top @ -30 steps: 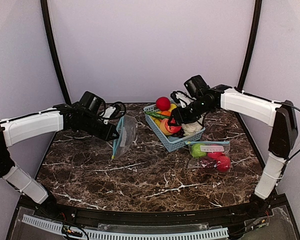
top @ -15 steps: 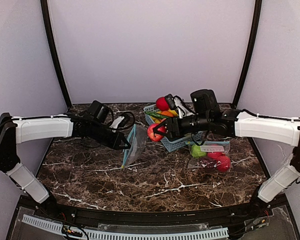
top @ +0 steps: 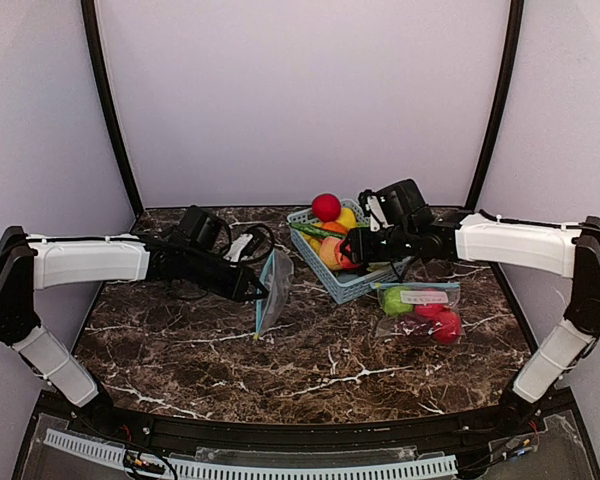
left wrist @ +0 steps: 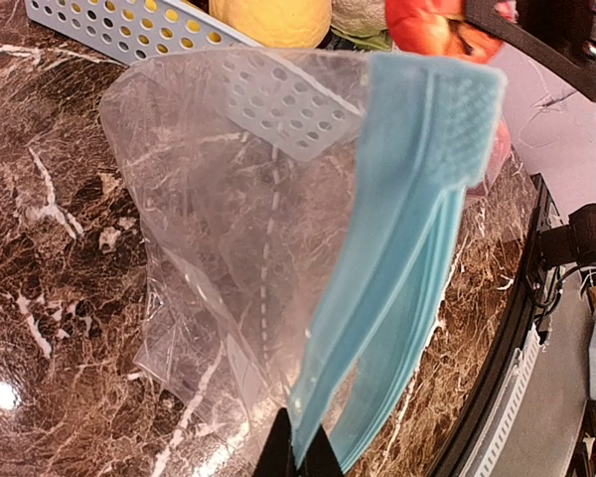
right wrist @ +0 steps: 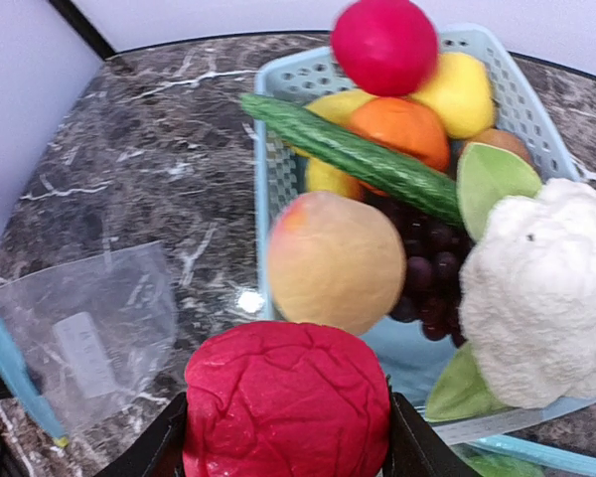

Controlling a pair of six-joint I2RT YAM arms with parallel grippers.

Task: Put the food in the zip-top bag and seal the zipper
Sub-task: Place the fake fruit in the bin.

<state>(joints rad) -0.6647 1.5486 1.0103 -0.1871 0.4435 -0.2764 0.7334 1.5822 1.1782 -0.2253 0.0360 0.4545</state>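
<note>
Now the right gripper point(right wrist: 286, 437) is clamped on a red fruit point(right wrist: 286, 393) just above the basket point(right wrist: 261, 189), while the left gripper point(left wrist: 298, 452) pinches the bag point(left wrist: 238, 229) upright by its blue zipper point(left wrist: 407, 229). The mouth looks barely parted. It probably needs tilting open toward the fruit, which should sit squarely over the gap before release.
</note>
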